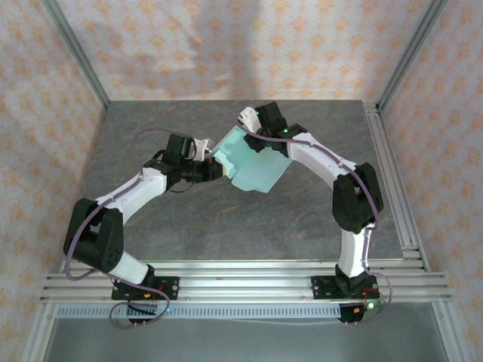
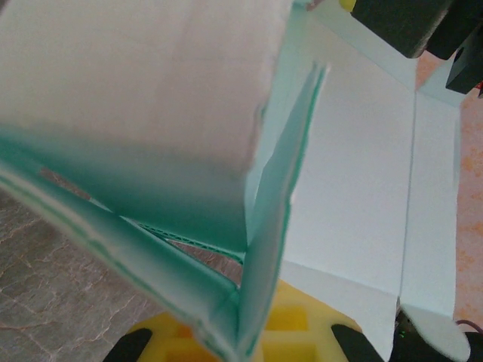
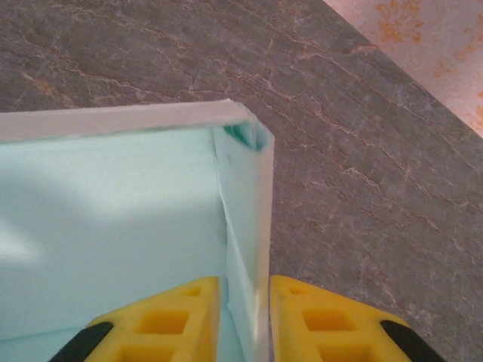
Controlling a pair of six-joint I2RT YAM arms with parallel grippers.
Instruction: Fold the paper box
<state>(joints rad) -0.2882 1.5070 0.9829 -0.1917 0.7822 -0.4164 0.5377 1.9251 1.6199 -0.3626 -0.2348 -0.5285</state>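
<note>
pinching the paper box [image 1: 256, 167], seemingly midair: left gripper [image 2: 241, 335]

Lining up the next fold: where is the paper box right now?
In the top view the paper box is mid-table, pinched by the left gripper on its left edge, with the right gripper part open at its far edge.

Quick count: just one paper box [image 1: 255, 167], pinched by one end effector, the left end effector [image 1: 217, 170]. Two arms, one table [image 1: 226, 226] underneath.
</note>
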